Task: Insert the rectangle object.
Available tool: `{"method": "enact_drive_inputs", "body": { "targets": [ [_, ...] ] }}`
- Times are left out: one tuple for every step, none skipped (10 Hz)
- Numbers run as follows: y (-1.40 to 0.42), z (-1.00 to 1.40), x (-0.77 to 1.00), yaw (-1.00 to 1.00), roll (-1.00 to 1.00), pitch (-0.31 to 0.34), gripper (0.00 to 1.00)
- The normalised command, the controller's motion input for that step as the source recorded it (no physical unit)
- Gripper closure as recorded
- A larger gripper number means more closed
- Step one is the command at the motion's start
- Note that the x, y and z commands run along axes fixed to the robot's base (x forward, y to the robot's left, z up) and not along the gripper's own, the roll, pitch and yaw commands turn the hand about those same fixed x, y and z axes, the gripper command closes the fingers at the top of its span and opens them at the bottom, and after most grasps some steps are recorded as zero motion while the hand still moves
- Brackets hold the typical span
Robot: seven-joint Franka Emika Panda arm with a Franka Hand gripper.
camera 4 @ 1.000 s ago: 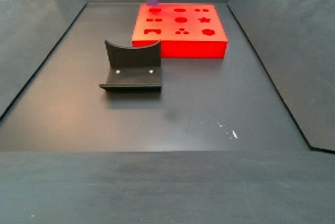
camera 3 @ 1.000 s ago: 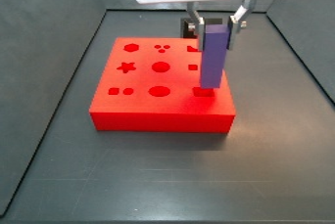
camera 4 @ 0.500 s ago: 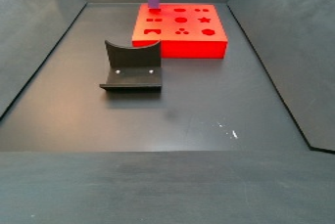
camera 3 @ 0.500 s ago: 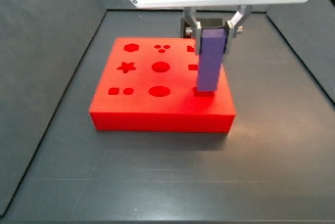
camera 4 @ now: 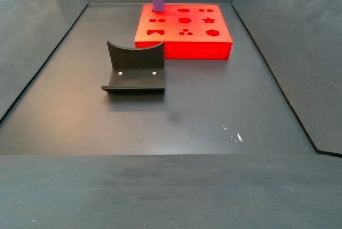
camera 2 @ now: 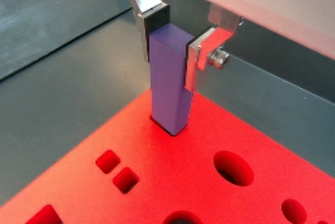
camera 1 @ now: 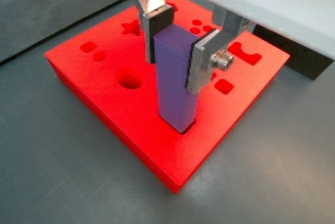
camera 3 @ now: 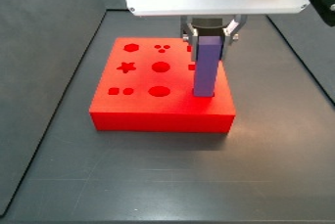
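A plain violet rectangle object [camera 1: 174,76] sits between the silver end effector [camera 1: 181,34] plates, above a bright red block [camera 3: 144,81] on the dark grey worktop [camera 4: 174,113].

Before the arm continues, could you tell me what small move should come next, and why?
Probably a slow push straight down. The claw grips the purple bar upright, and its lower end already sits in a hole of the red block near one corner, with most of its length above.

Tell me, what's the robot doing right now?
Gripper over red block, shut on purple bar. Bar upright, lower end in a hole. Nothing blocking.
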Motion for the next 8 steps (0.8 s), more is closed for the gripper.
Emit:
{"method": "enact_drive_inputs", "body": {
  "targets": [
    [0.00,-0.22,0.00,0.00,0.00,-0.067,1.00],
    [0.04,-0.25,0.01,0.00,0.00,-0.047,1.00],
    [0.01,-0.25,0.00,0.00,0.00,-0.049,1.00],
    [0.00,-0.37,0.09,0.00,0.00,-0.049,1.00],
    [0.00,-0.39,0.26,0.02,0.00,0.000,1.00],
    [0.00,-0.33,0.42,0.07,0.00,0.003,1.00],
    [0.00,-0.26,0.38,0.05,0.00,0.013,1.00],
    [0.00,-0.21,0.09,0.00,0.00,0.000,1.00]
  ]
}}
